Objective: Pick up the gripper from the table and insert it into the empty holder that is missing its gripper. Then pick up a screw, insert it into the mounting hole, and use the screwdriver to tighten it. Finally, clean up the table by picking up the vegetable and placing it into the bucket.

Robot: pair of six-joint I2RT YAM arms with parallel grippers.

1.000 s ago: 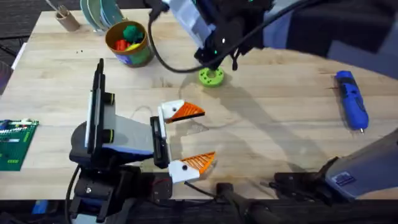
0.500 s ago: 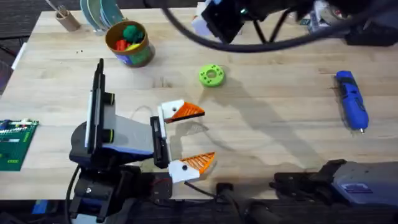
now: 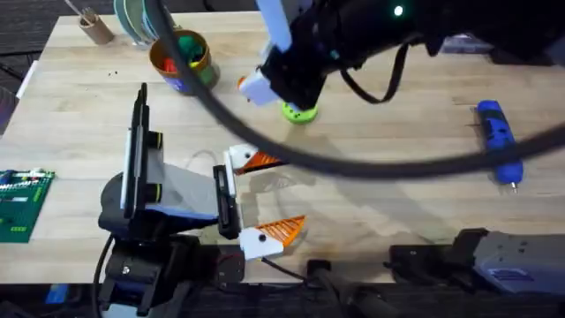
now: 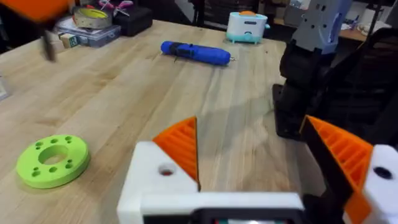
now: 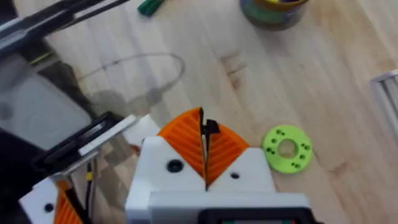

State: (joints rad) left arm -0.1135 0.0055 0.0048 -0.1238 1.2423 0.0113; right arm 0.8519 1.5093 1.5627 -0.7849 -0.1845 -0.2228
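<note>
My right gripper (image 3: 250, 87) hangs over the table just left of a green disc (image 3: 298, 110). In the right wrist view its orange pads (image 5: 186, 140) are pressed together, shut on a small black screw (image 5: 211, 127) that sticks out at the tips. My left gripper (image 3: 287, 194) rests open near the front edge, and both its white mounts carry orange wedges (image 4: 180, 146). The blue screwdriver (image 3: 497, 140) lies at the far right. At the back left stands the bucket (image 3: 201, 78), with a green vegetable (image 3: 187, 42) and red pieces inside. The once loose gripper now sits in the once empty holder.
A brown cup with sticks (image 3: 93, 26) stands at the back left corner. A green circuit board (image 3: 19, 201) lies at the left edge. The right arm and its cable cross above the middle. Bare wood lies between the disc (image 5: 286, 148) and the screwdriver (image 4: 196, 53).
The right arm swung from the back of the table toward the left and nearer, and its gripper now hangs beside the green disc. The left arm has not moved.
</note>
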